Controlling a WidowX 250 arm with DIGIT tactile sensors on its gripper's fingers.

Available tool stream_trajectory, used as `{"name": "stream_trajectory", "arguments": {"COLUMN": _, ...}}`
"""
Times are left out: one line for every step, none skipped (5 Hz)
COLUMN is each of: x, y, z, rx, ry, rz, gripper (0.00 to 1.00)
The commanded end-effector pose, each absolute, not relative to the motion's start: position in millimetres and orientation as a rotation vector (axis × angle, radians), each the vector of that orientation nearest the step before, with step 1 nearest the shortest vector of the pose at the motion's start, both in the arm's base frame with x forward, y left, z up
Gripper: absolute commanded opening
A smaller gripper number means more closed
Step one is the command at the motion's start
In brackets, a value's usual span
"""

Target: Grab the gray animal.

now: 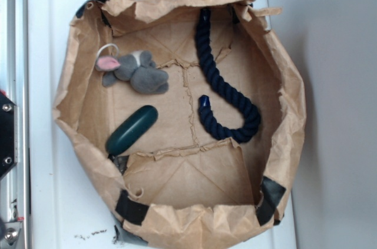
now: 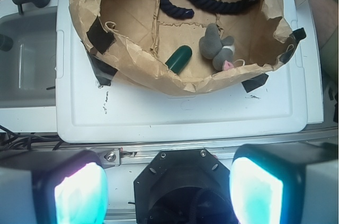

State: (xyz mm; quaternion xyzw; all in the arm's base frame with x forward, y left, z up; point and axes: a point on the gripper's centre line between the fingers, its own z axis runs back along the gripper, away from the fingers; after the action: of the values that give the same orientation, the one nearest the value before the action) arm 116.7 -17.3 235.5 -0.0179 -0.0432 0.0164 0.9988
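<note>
Gripper nearest wrist camera: two glowing cyan fingers spread wide apart, empty, blurred, cut off by frame bottom. It hangs off paper bag, over white lid edge. Gray animal lies inside bag near its rim, pink ear toward bag wall, white loop barely visible. Green capsule just beside animal, apart. Navy rope across bag floor, well apart. Open floor between. Dark marks on lid illegible.
</note>
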Motion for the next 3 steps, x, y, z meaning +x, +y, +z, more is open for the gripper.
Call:
{"name": "stream_trajectory", "arguments": {"x": 117, "y": -17, "z": 236, "rx": -0.036, "ry": -0.086, "rz": 0.033, "gripper": 1.00}}
{"name": "stream_trajectory", "arguments": {"x": 159, "y": -22, "z": 222, "rx": -0.057, "ry": -0.098, "rz": -0.048, "gripper": 1.00}}
{"name": "stream_trajectory", "arguments": {"x": 193, "y": -23, "z": 206, "rx": -0.050, "ry": -0.105, "rz": -0.137, "gripper": 1.00}}
